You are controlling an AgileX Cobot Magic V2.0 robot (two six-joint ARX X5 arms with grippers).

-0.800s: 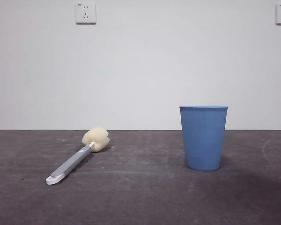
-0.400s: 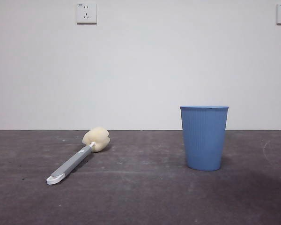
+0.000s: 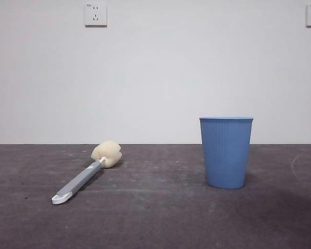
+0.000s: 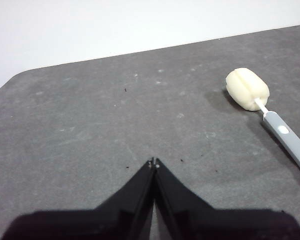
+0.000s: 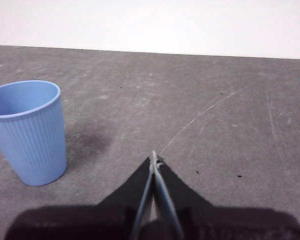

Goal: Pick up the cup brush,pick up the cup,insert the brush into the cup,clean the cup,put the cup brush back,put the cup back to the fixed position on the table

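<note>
Grey desk [image 3: 155, 218] carries everything untouched. Left gripper [image 4: 153, 162], jaws together, hangs apart from the cup brush [image 4: 270, 117] lying off to one side; right gripper [image 5: 153, 156], also closed, waits near the upright cup [image 5: 27, 132]. Best next: part the left jaws, then straddle the handle mid-length.

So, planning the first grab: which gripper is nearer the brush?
Left. The left gripper hovers shut near the brush; the right gripper is over by the cup.
</note>
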